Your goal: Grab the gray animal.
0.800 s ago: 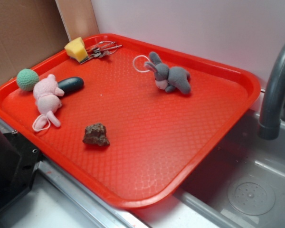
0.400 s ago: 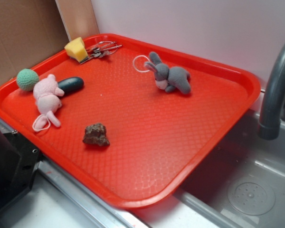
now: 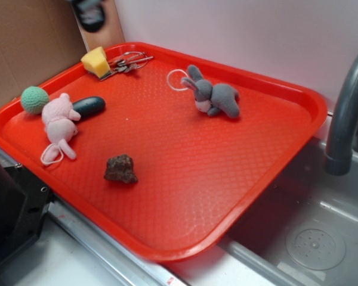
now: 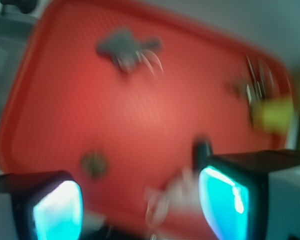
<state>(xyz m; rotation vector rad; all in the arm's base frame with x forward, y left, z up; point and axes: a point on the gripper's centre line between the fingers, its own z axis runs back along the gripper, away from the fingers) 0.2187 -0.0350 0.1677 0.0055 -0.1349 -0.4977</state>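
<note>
The gray animal (image 3: 215,97) is a small gray plush bunny lying on its side at the back of the red tray (image 3: 238,190), its white string loop beside its ears. In the blurred wrist view the gray animal (image 4: 124,46) shows far off at the upper left. My gripper (image 3: 90,13) is only a dark blur at the top left edge of the exterior view, well away from the bunny. In the wrist view my gripper (image 4: 140,202) is open, its cyan pads (image 4: 57,210) wide apart with nothing between them.
On the tray's left lie a pink plush animal (image 3: 59,122), a dark gray oblong object (image 3: 88,106), a green ball (image 3: 34,99), a yellow sponge (image 3: 95,61) and keys (image 3: 128,62). A brown lump (image 3: 120,169) sits nearer the front. A sink and gray faucet (image 3: 346,113) stand at the right.
My gripper has come into the exterior view at the top left edge. Nothing on the tray has moved.
</note>
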